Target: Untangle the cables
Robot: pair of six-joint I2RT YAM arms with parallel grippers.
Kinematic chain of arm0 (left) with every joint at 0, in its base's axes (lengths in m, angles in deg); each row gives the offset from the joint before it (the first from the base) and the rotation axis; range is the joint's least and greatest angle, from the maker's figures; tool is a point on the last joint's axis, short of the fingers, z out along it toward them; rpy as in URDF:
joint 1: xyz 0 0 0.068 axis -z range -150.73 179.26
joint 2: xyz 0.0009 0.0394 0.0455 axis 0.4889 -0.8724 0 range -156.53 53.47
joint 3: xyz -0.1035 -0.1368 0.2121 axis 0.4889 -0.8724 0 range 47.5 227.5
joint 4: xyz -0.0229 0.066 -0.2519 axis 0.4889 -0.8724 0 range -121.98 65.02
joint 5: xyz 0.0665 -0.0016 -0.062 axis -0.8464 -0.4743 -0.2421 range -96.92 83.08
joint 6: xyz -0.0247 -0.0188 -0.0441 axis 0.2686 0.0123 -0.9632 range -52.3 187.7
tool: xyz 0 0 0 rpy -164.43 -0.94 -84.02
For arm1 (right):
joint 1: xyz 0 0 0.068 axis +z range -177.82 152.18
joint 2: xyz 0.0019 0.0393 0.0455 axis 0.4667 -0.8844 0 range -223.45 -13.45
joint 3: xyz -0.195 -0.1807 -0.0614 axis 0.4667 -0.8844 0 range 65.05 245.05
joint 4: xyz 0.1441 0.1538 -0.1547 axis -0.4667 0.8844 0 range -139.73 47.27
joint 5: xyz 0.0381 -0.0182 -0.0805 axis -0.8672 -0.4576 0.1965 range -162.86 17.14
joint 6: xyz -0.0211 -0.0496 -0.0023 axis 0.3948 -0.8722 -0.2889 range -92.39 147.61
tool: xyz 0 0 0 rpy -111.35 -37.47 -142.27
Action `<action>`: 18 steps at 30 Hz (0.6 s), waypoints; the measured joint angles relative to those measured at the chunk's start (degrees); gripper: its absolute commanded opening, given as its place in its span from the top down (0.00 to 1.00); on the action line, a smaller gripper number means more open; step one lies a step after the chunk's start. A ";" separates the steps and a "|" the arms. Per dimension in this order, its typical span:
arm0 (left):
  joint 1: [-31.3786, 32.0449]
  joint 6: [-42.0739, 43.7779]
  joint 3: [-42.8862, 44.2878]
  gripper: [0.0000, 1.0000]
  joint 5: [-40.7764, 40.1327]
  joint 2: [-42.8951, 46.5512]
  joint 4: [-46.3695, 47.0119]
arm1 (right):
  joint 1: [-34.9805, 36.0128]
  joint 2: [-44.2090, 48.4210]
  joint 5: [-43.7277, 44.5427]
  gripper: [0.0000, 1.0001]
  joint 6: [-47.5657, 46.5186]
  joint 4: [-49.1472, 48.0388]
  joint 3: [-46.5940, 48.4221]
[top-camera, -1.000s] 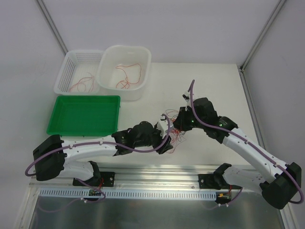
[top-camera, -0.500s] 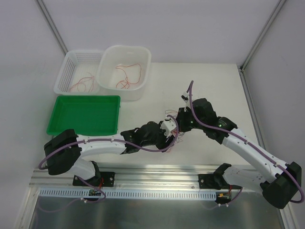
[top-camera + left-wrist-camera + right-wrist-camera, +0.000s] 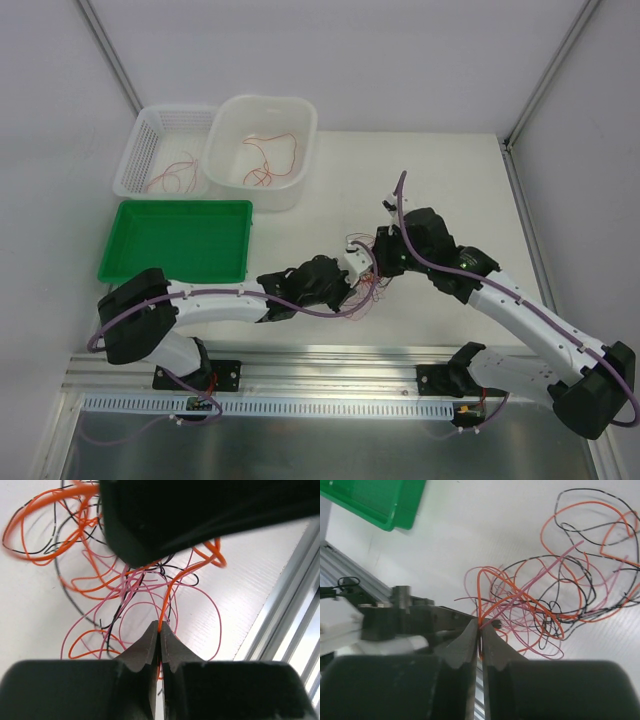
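The cables (image 3: 368,290) lie as a loose tangle of thin orange, pink and black wires on the white table between the two arms. In the left wrist view the cables (image 3: 125,585) spread beyond my left gripper (image 3: 160,626), which is shut on a single orange wire rising from its tips. My right gripper (image 3: 481,624) pinches an orange wire together with a pink one at its tips, and the rest of the cables (image 3: 555,600) fan out to its right. In the top view the left gripper (image 3: 358,272) and right gripper (image 3: 374,266) almost meet over the tangle.
A green tray (image 3: 175,240) lies at the left. Behind it a white basket (image 3: 165,150) and a white tub (image 3: 262,150) each hold a few loose wires. An aluminium rail (image 3: 330,362) runs along the near table edge. The right arm's dark body (image 3: 200,510) hangs close above the left gripper.
My left arm has reached to the right into the tangle and its jaws have closed on an orange wire. The right arm has hardly moved.
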 measured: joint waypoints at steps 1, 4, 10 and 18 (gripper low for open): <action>-0.02 -0.20 0.00 1.00 -0.09 0.66 -0.59 | 0.09 0.00 0.83 0.89 -0.20 0.48 0.00; -0.02 -1.20 -0.02 1.00 -0.57 5.01 -3.63 | 0.15 -0.02 5.49 0.61 -0.61 2.45 0.00; -0.20 -4.81 0.33 1.00 -1.86 16.59 -9.22 | 0.15 0.22 9.57 0.24 -2.29 4.22 -0.17; -2.82 -11.23 2.36 1.00 -1.97 17.97 -17.68 | 0.20 1.62 9.60 0.19 -4.70 1.90 -2.97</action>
